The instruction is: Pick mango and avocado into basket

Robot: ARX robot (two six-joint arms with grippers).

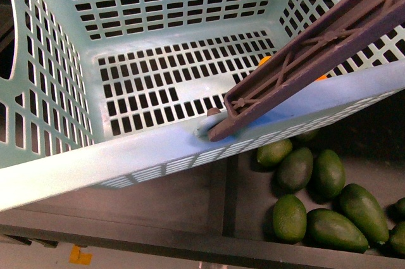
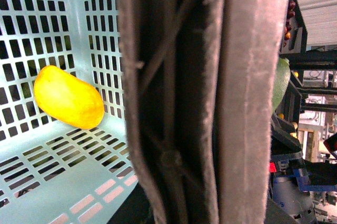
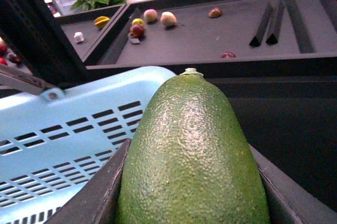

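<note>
Beside basket [image 3: 63, 113] rim: right pincer [image 3: 190, 192] pinching avocado [image 3: 192, 139].
Mango [image 2: 68, 97] lies inside already. Carry avocado over rim, clear of raised handle [image 1: 304, 54], lower before releasing. Left pincer unseen.

Bright, even light; mango [image 2: 68, 97] glares, slightly overexposed.

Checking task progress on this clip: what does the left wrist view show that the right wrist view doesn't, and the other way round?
Only the left wrist view: the mango lying on the slotted floor inside the basket, and the brown-grey handle filling the middle of the picture. Only the right wrist view: a close view of the right gripper shut on the avocado, with dark shelf trays holding a few small fruits behind. Both: the aqua basket, seen from different sides.
</note>
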